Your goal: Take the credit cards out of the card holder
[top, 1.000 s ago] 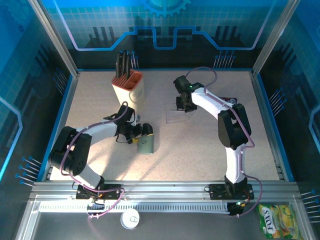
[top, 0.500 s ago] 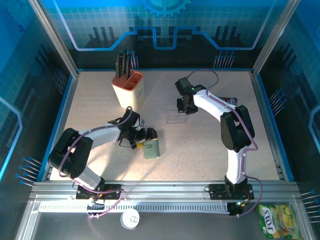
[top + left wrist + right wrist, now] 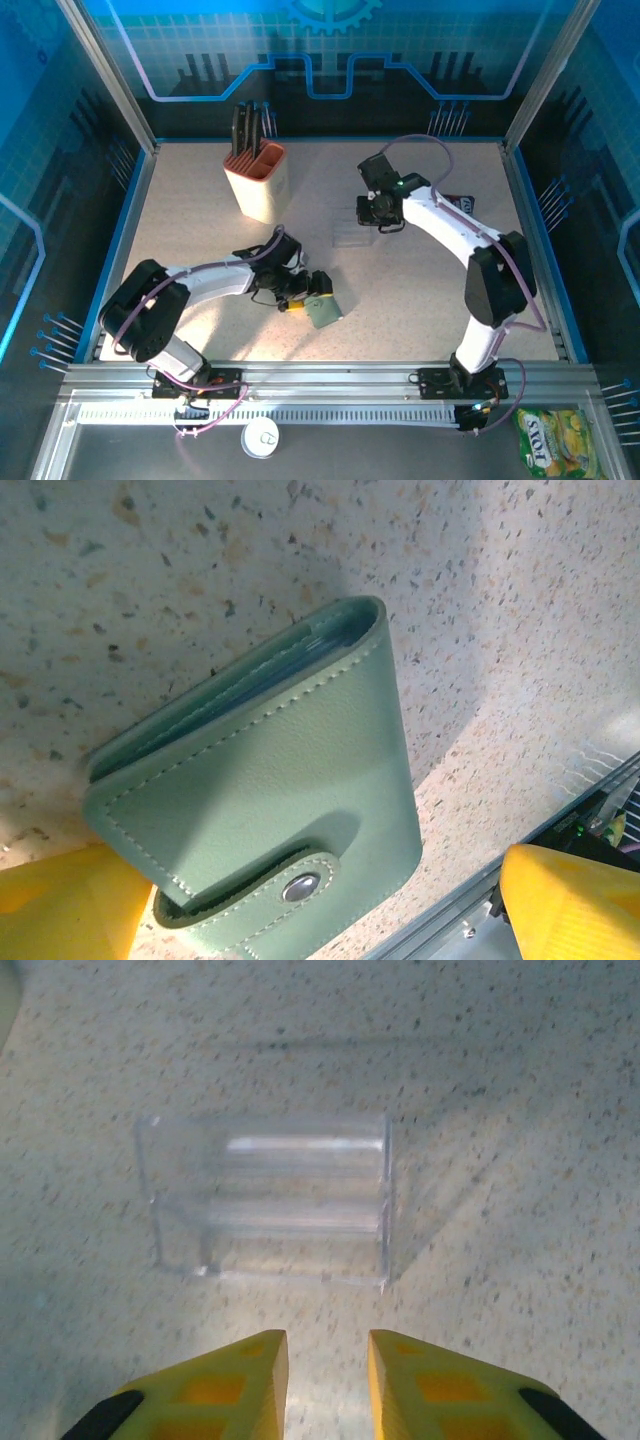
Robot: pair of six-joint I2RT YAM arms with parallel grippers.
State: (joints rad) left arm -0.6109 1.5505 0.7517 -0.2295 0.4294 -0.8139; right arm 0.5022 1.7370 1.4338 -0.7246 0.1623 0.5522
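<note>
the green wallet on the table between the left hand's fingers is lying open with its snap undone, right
Not quite. The wallet does lie on the table between the left hand's fingers, but it is folded shut, with its tab snapped down. The left wrist view shows this.

One pale green leather wallet with a metal snap (image 3: 270,810); one clear plastic rectangular box (image 3: 265,1205); one beige knife block (image 3: 258,182), its dark handles too bunched to count; one yellow-green snack packet (image 3: 556,440); one white round lid (image 3: 260,438); one small dark and red packet (image 3: 458,203), partly hidden; two white robot arms, the left arm (image 3: 210,272) and the right arm (image 3: 450,225)
</note>
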